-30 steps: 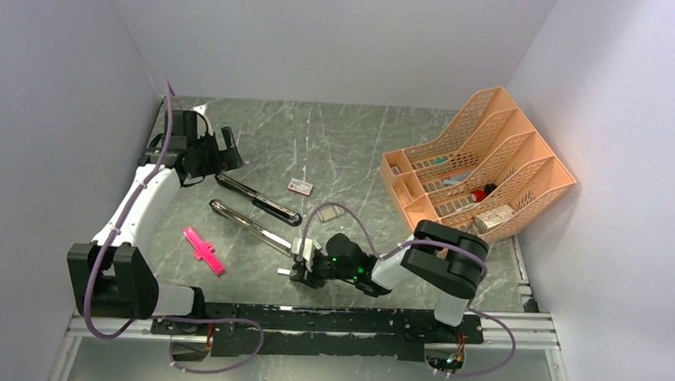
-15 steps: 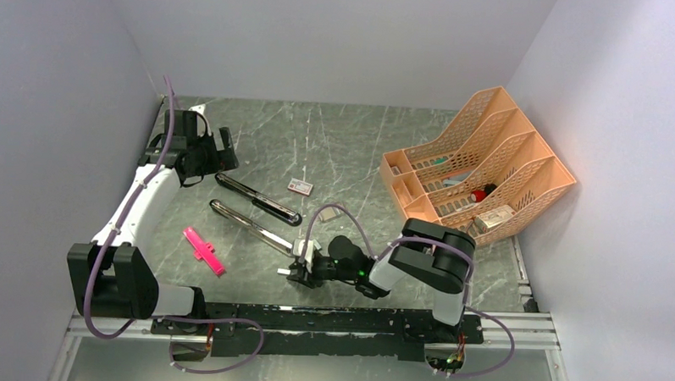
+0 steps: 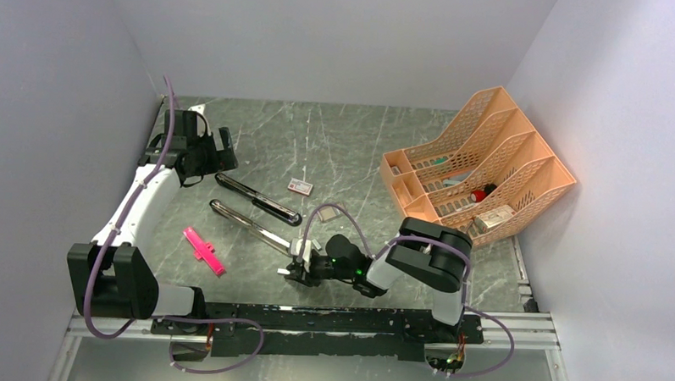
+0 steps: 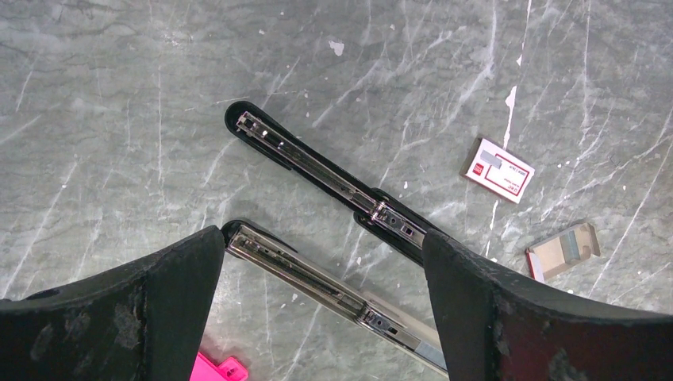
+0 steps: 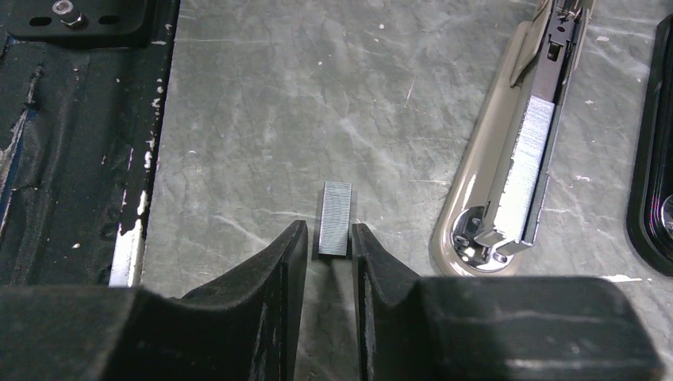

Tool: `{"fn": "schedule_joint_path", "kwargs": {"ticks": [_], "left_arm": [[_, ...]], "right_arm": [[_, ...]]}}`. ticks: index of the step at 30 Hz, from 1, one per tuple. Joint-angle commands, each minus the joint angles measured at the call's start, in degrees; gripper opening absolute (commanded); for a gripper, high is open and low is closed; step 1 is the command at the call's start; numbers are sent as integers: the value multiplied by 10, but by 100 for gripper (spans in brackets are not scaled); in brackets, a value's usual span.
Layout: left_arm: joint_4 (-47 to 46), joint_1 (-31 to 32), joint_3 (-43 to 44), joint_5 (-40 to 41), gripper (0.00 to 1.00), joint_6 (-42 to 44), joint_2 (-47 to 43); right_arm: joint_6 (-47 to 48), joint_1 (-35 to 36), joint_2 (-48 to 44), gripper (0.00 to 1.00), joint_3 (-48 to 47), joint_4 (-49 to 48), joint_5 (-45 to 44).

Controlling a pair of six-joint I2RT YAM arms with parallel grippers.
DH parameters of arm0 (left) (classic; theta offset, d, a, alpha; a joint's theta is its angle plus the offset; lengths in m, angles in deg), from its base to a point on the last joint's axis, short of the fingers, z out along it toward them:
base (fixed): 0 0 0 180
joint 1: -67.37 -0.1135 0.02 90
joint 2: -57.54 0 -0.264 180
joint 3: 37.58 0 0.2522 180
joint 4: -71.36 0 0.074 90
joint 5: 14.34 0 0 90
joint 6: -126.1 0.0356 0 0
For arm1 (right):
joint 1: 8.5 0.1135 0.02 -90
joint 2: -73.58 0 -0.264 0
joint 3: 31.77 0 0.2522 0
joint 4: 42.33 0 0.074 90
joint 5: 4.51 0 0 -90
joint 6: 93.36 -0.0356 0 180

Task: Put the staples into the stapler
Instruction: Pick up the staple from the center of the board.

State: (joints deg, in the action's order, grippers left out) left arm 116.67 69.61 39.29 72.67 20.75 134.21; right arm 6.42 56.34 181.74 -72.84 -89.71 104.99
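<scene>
Rightward parts of the right arm have shifted in the top view: its elbow has drawn in towards the middle of the bench [image 3: 361, 149], and the right hand [image 5: 329, 238] sits a touch further left than a second ago, low over the near strip of the marble. The left arm has hardly stirred.

Seen from the right wrist, the staples [image 5: 335, 218] are one short silvery strip lying flat on the bench, its near end just between the two black fingertips [image 5: 290, 250]. The hand is narrow, only a little wider than the strip. The right-side finger looks to be at the strip's edge, while a dark sliver shows on the left side, so the strip is flanked rather than clearly pinched, and it is not lifted.

Just to the right of the strip lies the silver-grey stapler [image 5: 508, 175], opened out (a row of staples already sits in its rail).

The stapler [image 4: 333, 178], glossy black with its chrome rail showing, lies opened flat further back, parallel to the grey one and apart from it. The left hand [image 4: 317, 238] hovers above the pair, spread wide and holding nothing. A small box with a red-and-white label [image 4: 498, 169] lies beyond the black stapler, an opened card tray [image 4: 562, 250] near it, and a pink plastic piece [image 3: 203, 250] lies to the left.
</scene>
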Motion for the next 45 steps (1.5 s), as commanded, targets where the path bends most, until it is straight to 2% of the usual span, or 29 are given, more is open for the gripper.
{"fn": "schedule_joint_path", "kwargs": {"ticks": [1, 6, 20, 32, 38, 45], "left_arm": [[-8, 0, 6, 9, 99, 9, -7], [-9, 0, 5, 9, 99, 9, -7], [-11, 0, 4, 3, 99, 10, -6], [-11, 0, 4, 0, 99, 10, -4], [-12, 0, 3, 0, 99, 11, -2], [-18, -3, -3, -10, 99, 16, 1]], "right_arm": [[16, -2, 30, 30, 22, 117, -17], [13, -2, 28, 32, 26, 116, -21], [9, -2, 22, 31, 31, 118, -44], [12, -2, 20, 10, 26, 126, -37], [2, -3, -36, 0, 13, 128, -43], [-13, -19, -126, 0, -41, 174, -67]]}}
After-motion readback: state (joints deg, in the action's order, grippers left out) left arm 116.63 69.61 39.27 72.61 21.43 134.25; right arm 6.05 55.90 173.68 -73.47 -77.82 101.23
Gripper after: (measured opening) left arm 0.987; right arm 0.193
